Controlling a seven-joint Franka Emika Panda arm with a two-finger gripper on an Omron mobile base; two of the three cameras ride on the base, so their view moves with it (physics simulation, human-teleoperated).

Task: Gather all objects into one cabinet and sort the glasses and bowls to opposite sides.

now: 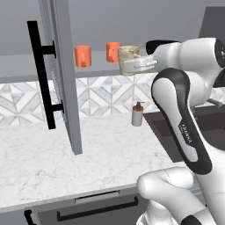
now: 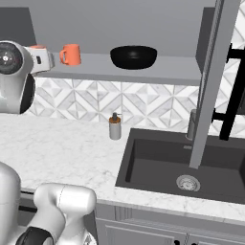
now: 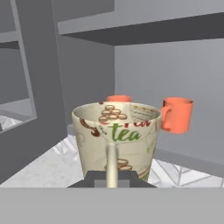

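My gripper [image 1: 133, 66] is shut on the handle of the cream mottled mug [image 1: 128, 59], which stays upright at the front edge of the grey cabinet shelf [image 1: 94, 70]. In the hand view the mug [image 3: 116, 138] reads "tea", and its handle runs down between my fingertips [image 3: 112, 177]. Two orange cups [image 1: 82, 56] [image 1: 113, 51] stand on the shelf behind and left of the mug; the hand view shows them as well [image 3: 177, 114] [image 3: 119, 99]. The black bowl [image 2: 133, 56] sits further right on the same shelf. The cabinet door [image 1: 61, 74] stands open.
A grey soap dispenser [image 1: 137, 114] stands on the marble counter [image 1: 66, 158] below the shelf, next to the dark sink [image 2: 191, 162]. The open door's black bar handle [image 1: 40, 74] juts out at left. A second open door [image 2: 210, 81] hangs over the sink.
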